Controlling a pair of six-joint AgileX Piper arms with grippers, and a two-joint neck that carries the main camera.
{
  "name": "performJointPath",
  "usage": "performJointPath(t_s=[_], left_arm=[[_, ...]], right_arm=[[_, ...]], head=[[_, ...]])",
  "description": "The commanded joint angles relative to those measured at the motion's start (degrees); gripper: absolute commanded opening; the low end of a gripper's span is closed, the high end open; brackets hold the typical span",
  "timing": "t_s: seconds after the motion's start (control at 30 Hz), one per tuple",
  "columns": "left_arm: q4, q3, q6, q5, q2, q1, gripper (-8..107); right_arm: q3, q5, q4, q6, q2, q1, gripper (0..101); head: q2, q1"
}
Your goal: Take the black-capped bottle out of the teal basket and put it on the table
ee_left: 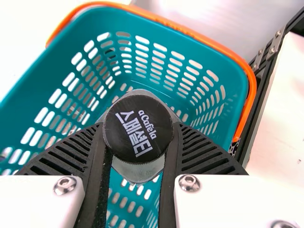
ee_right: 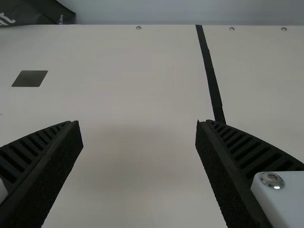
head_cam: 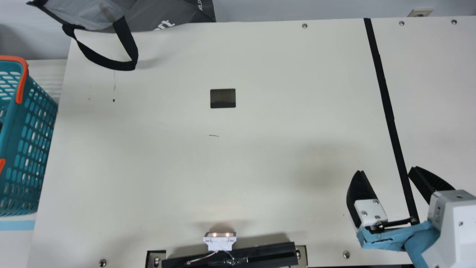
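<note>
Cream table (head_cam: 260,160), slotted teal basket (head_cam: 13,130), round-capped bottle (ee_left: 138,137) in ribbed left pincer (ee_left: 138,126)

Seemingly a lab: screw-studded table (head_cam: 260,156)

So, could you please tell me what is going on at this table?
A robot is taking a black-capped bottle out of the teal basket. Its left tool has the bottle gripped between its fingers, with the basket's inside around and beneath it; whether the bottle is clear of the rim, I can't tell. It is not on the table yet. The right tool is open and holds nothing.
</note>
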Motion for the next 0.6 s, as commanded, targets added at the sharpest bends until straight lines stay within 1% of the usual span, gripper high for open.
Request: performJointPath(t_s=[0.0, 0.3, 0.57], left_arm=[[0.55, -0.86, -0.51, 0.95, -0.64, 0.10, 0], [0.98, -5.41, -2.52, 5.60, -3.57, -0.09, 0], [1.48, -8.08, -5.44, 8.57, -6.07, -3.33, 0]], right_arm=[[0.00, 0.00, 0.00, 0.00, 0.00, 0.00, 91], [0.00, 0.00, 0.00, 0.00, 0.00, 0.00, 91], [0.00, 0.00, 0.00, 0.00, 0.00, 0.00, 91]], head=[[0.47, -0.21], [0.47, -0.21], [0.47, -0.21]])
